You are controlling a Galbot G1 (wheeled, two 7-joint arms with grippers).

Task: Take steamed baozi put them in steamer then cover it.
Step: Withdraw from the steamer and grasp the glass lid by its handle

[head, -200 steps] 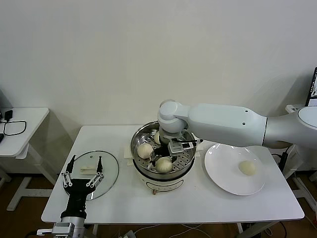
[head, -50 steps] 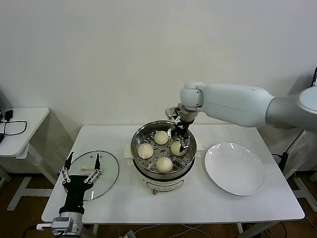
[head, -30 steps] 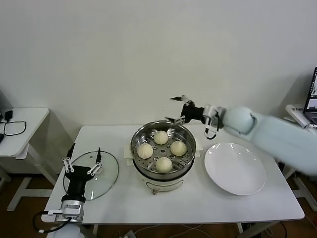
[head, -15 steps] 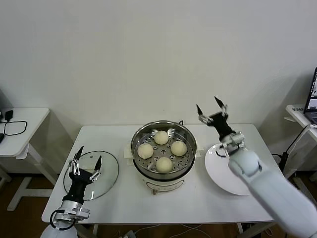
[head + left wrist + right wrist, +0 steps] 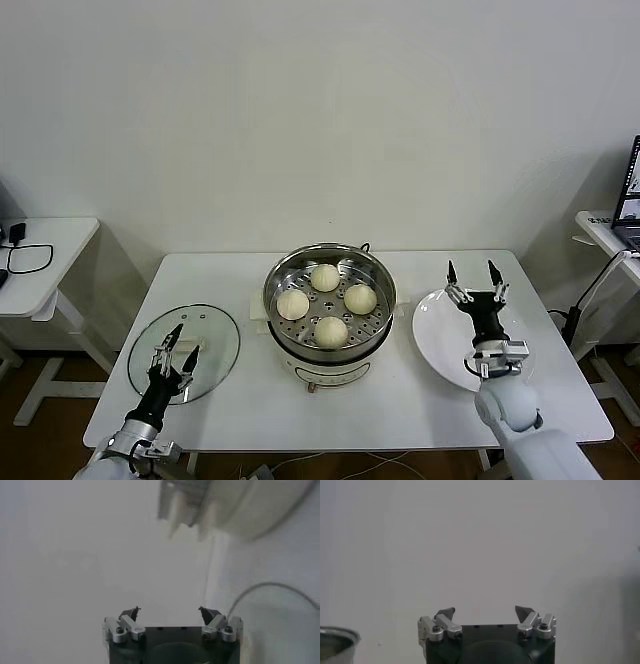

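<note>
The steamer point(image 5: 330, 262), a shiny steel pot on a white base, stands mid-table with four cream-white baozi on its perforated tray: one at the back point(image 5: 324, 277), one left point(image 5: 293, 303), one right point(image 5: 360, 298), one front point(image 5: 331, 330). The steamer has no cover on it. The glass lid point(image 5: 215, 345) with a white handle lies flat on the table to its left. My left gripper point(image 5: 173, 353) is open and empty, over the lid's near part. My right gripper point(image 5: 475, 280) is open and empty, pointing up over the white plate point(image 5: 440, 345). The steamer's rim point(image 5: 335, 637) edges into the right wrist view.
The white plate right of the steamer holds nothing. A small white side table point(image 5: 45, 250) with a black cable stands at far left. The glass lid's rim shows in the left wrist view. The white table point(image 5: 400, 410) has bare surface along its front.
My right arm has drawn back from above the steamer and come over the plate, gripper open. My left gripper has sunk lower over the lid. All four baozi stay in the steamer.
</note>
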